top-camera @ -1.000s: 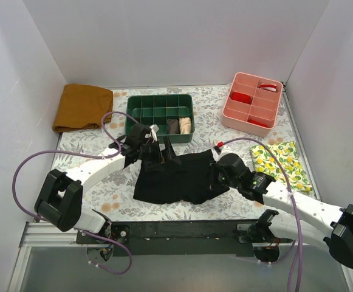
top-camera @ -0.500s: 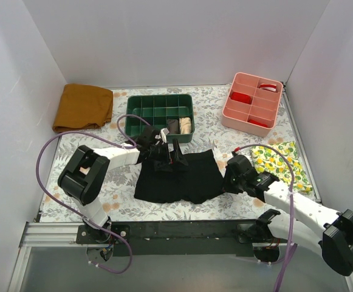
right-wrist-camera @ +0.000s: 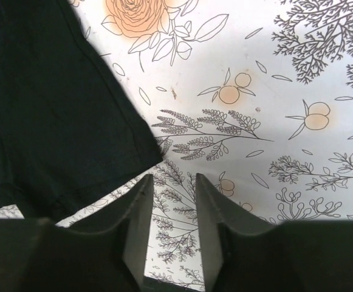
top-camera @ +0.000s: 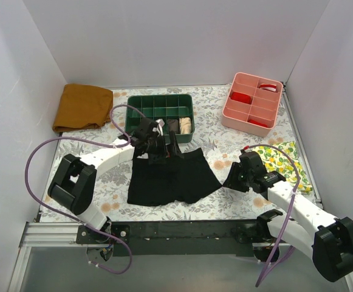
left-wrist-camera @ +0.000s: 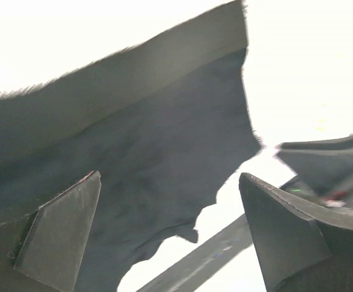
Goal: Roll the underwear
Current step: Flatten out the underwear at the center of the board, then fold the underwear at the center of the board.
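The black underwear [top-camera: 171,179] lies spread flat on the floral cloth in the middle of the table. My left gripper [top-camera: 167,149] hovers over its far edge, jaws wide open and empty. The left wrist view shows the black fabric [left-wrist-camera: 133,140] beyond the gripper [left-wrist-camera: 169,177]. My right gripper [top-camera: 229,181] sits low just right of the garment's right edge, apart from it. Its jaws [right-wrist-camera: 173,179] stand a narrow gap apart with only tablecloth between them, and the underwear's corner [right-wrist-camera: 42,109] is up and to the left. No grey label shows.
A green divided tray [top-camera: 158,97] with rolled items stands right behind the left gripper. A pink divided tray [top-camera: 240,78] is at the back right. A mustard-brown folded cloth [top-camera: 82,106] lies back left. A lemon-print cloth [top-camera: 282,161] lies right of the right gripper. White walls enclose three sides.
My right gripper has come off the underwear's right edge and drawn back to the right. The garment now lies flatter and a little further left. My left gripper has shifted slightly toward the green tray.
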